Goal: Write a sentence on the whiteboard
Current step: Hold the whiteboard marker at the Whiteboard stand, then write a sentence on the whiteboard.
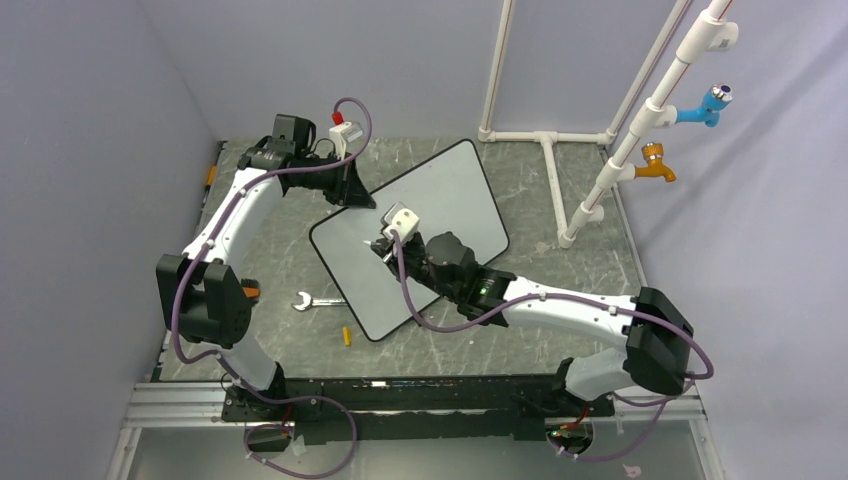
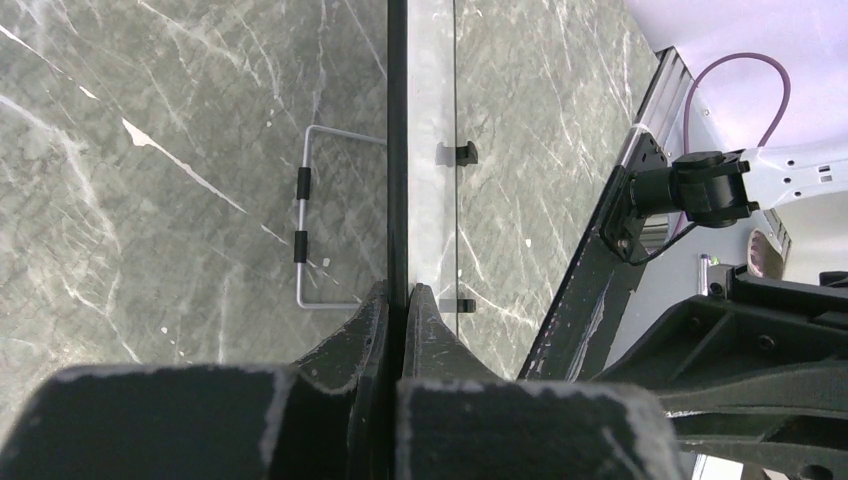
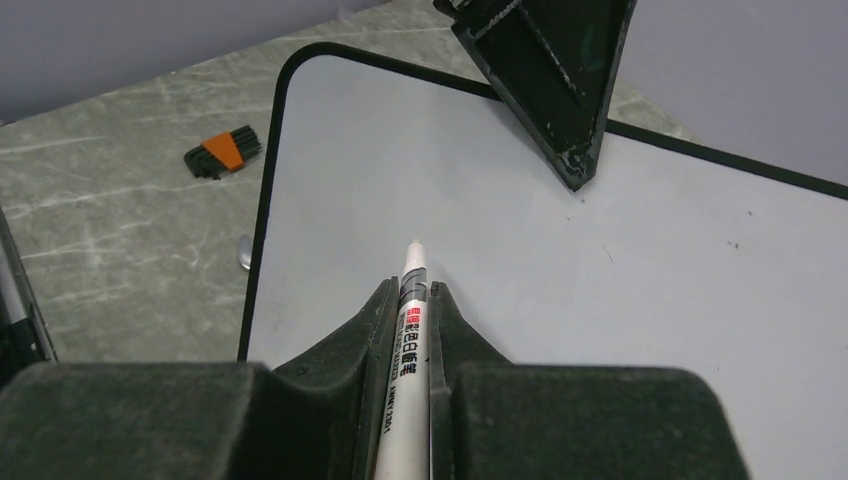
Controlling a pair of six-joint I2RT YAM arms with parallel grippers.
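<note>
The whiteboard stands skewed on the marbled table, its white face blank, with no sentence showing. My left gripper is shut on the board's far-left black rim, which runs edge-on between the jaws. My right gripper hovers in front of the board's left half, shut on a white marker. The marker's pale tip points at the whiteboard; I cannot tell whether it touches. The left gripper's fingers show at the top of the right wrist view.
A wrench and a small yellow piece lie near the board's front-left corner. An orange-and-black hex key set sits left of the board. White pipes with blue and orange taps stand at back right.
</note>
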